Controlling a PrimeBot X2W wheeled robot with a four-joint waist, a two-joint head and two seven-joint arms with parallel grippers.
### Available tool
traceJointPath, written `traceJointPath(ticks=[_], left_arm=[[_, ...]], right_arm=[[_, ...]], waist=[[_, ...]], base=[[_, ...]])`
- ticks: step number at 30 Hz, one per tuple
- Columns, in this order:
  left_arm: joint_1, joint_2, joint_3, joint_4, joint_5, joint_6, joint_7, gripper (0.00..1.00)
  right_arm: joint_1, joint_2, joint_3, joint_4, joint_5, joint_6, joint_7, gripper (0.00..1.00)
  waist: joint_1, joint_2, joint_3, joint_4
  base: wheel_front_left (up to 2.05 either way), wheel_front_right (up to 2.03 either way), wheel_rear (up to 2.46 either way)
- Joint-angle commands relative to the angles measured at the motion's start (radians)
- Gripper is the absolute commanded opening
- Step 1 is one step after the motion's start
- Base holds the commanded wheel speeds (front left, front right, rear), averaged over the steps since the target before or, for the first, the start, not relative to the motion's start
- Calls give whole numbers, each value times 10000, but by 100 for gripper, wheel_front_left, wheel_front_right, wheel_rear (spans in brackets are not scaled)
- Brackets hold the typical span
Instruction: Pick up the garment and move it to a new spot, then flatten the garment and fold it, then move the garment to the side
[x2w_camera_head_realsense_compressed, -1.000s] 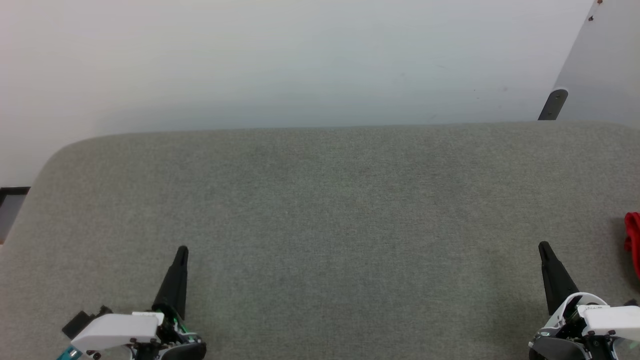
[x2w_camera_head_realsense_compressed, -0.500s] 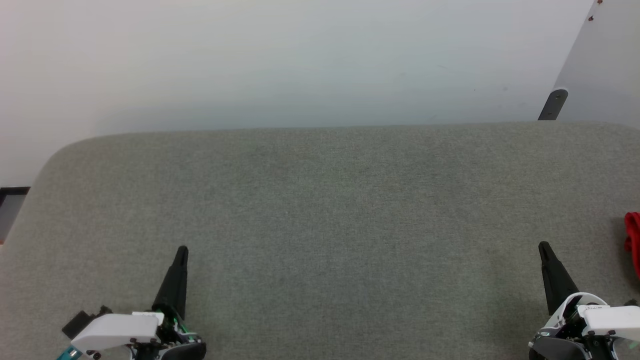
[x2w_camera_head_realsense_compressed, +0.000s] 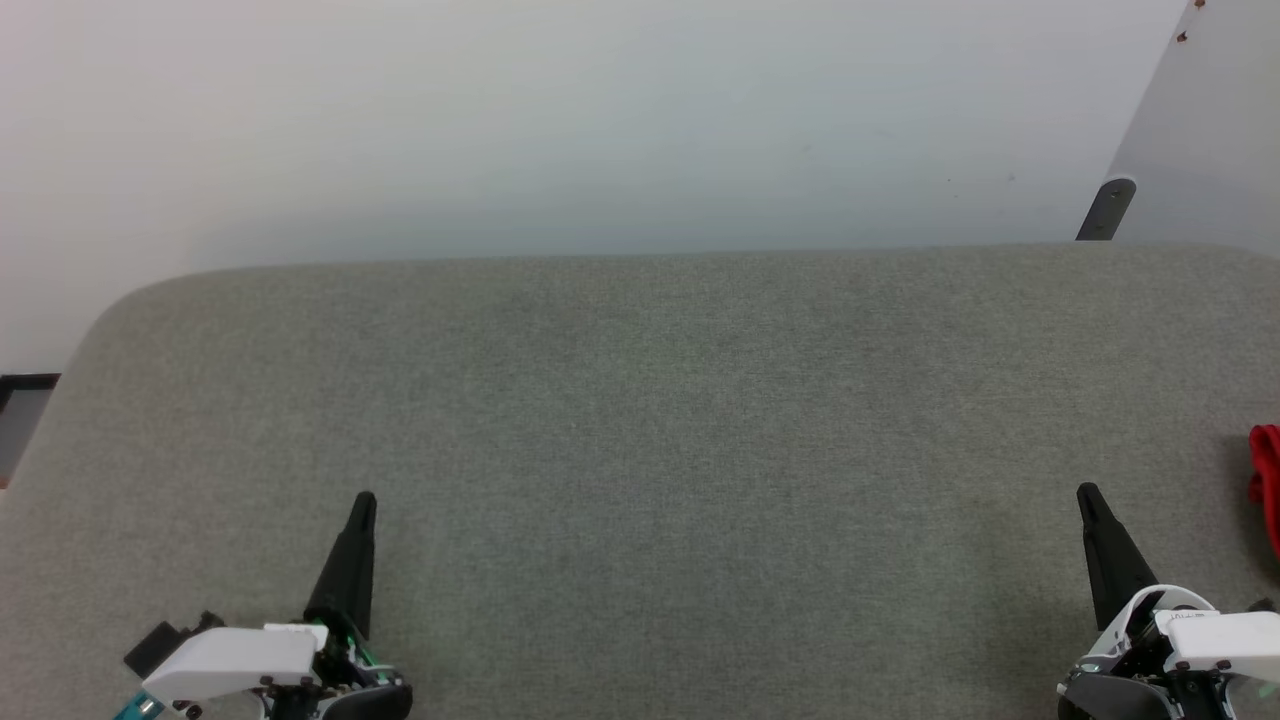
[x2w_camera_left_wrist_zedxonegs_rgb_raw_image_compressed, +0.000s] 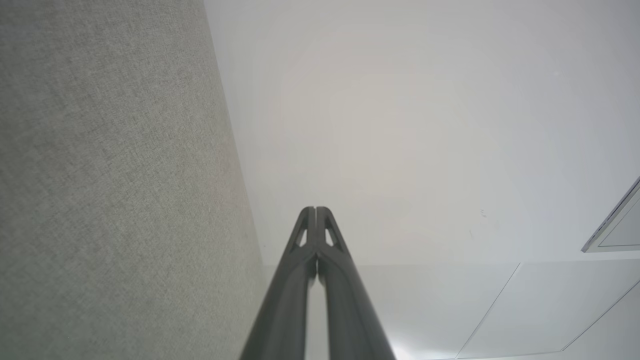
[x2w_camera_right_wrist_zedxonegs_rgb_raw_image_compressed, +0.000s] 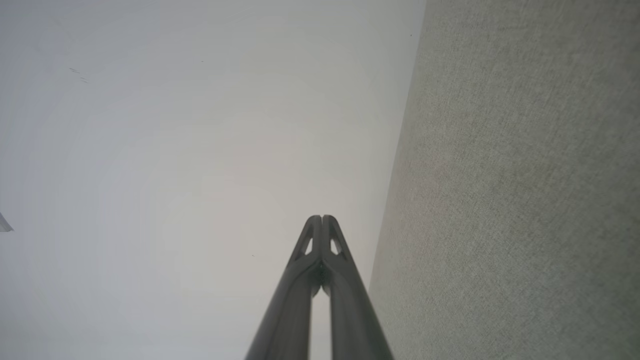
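- Head view: the garment (x2w_camera_head_realsense_compressed: 1266, 485) shows as a red bunch at the right edge of the grey surface (x2w_camera_head_realsense_compressed: 640, 420), near the right gripper (x2w_camera_head_realsense_compressed: 1090, 500) but apart from it.
- The left gripper (x2w_camera_head_realsense_compressed: 364, 503) sits at the lower left, well apart from the garment.
- Wrist views: each gripper's fingers are pressed together, pinching nothing.

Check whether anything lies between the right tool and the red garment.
Nothing visible does. Bare grey fabric surface separates the right tool, shut at lower right, from the garment, a red sliver at the head view's right edge.
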Motion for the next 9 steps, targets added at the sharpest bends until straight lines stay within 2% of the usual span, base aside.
traceJointPath(ticks=[1, 9], left_arm=[[-94, -11, 25, 5, 21, -4, 32, 0], [-94, -10, 25, 4, 22, -4, 34, 0]], right_arm=[[-34, -23, 33, 1, 42, 4, 5, 0], [-34, -23, 33, 1, 42, 4, 4, 0]], waist=[[0, 0, 0, 0], [0, 0, 0, 0]], base=[[0, 0, 0], [0, 0, 0]])
